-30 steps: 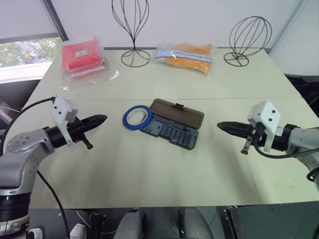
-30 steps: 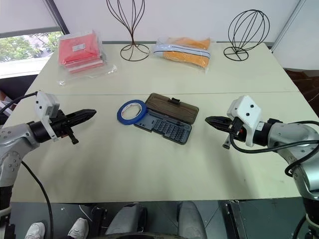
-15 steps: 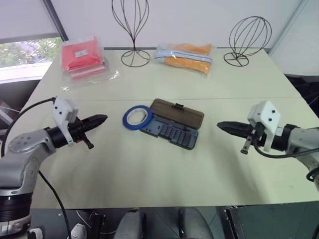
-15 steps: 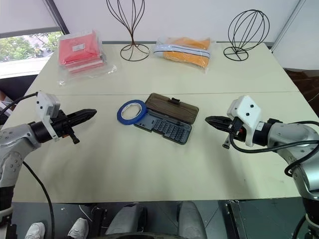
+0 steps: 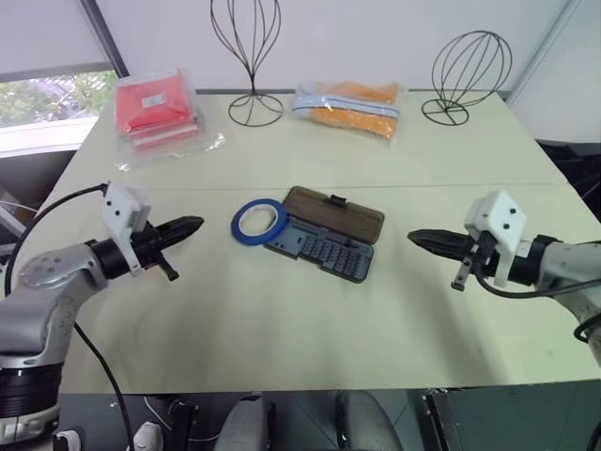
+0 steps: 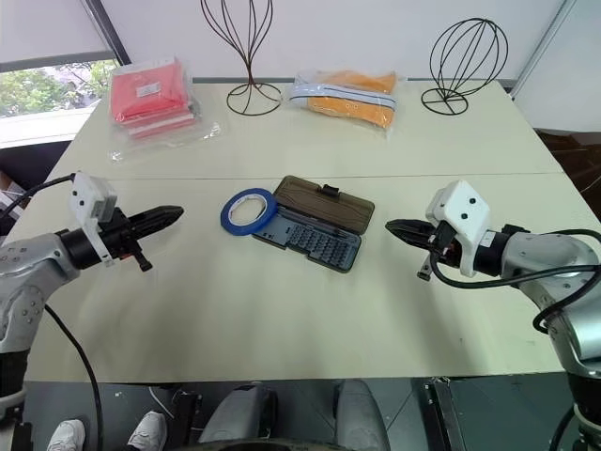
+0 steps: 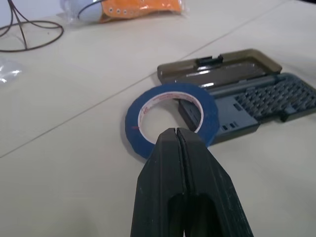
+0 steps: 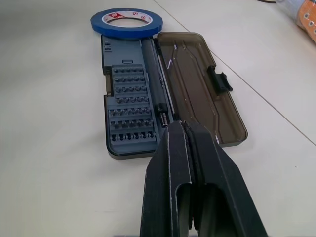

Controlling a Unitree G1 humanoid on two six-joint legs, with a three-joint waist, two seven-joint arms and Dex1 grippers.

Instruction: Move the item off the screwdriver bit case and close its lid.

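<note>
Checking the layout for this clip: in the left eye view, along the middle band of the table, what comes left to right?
left gripper → blue tape roll → screwdriver bit case with open lid → right gripper.

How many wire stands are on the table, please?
2. A tall narrow wire stand stands at the far edge, between the red packet and the orange packet. A rounder wire stand stands at the far right.

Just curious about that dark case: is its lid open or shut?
Open. The lid lies flat on the table beside the case, leaving the bit rows bare.
</note>
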